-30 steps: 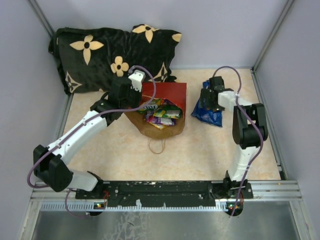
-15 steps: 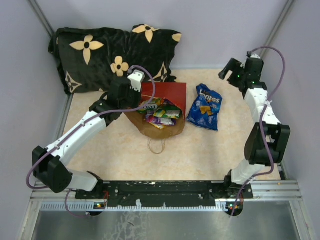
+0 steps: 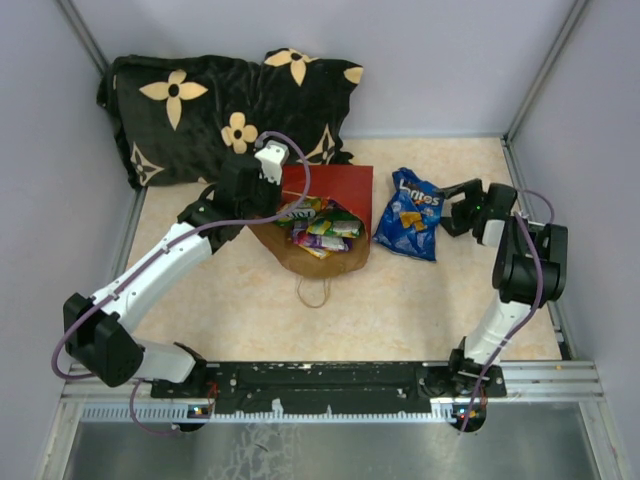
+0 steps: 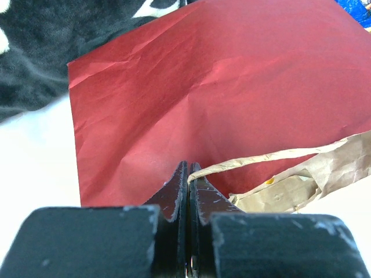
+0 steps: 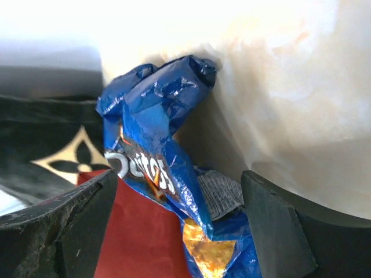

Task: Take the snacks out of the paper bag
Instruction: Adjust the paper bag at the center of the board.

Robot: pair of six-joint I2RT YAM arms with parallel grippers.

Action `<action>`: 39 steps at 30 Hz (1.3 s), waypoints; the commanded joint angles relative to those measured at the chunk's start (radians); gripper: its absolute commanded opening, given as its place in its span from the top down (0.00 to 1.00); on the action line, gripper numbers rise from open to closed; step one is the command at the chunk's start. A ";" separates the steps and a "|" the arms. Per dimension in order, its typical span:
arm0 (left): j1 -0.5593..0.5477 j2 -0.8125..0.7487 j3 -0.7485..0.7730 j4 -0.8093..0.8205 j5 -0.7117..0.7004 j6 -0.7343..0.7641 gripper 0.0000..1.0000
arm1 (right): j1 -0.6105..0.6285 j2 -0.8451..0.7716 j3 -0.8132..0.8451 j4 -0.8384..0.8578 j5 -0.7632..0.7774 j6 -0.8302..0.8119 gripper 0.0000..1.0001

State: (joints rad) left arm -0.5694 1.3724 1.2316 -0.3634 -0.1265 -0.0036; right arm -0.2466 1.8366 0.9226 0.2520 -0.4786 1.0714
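The left tool (image 4: 188, 174) has its fingertips hidden beneath its own wrist in the top view, and the packets (image 3: 322, 225) in the paper bag (image 3: 335, 180) overlap too closely to count. The right wrist view cuts the Doritos bag (image 5: 156, 145) off at the bottom edge, and the pillow (image 5: 46, 133) behind it is blurred.

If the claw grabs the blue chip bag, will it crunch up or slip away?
The blue chip bag looks crinkled and puffy, so it would probably squash rather than stay stiff. Its glossy film might slide on the smooth table. Puffed and thin, it is likely light.
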 commanded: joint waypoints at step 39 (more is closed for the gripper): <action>0.016 0.015 0.023 -0.016 -0.066 0.021 1.00 | 0.088 0.142 0.683 -0.306 0.307 -0.570 0.24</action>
State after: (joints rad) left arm -0.5648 1.3830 1.2316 -0.3756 -0.1646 0.0048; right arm -0.1619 2.0361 1.5929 0.0895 -0.4194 0.7525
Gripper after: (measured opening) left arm 0.014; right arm 0.326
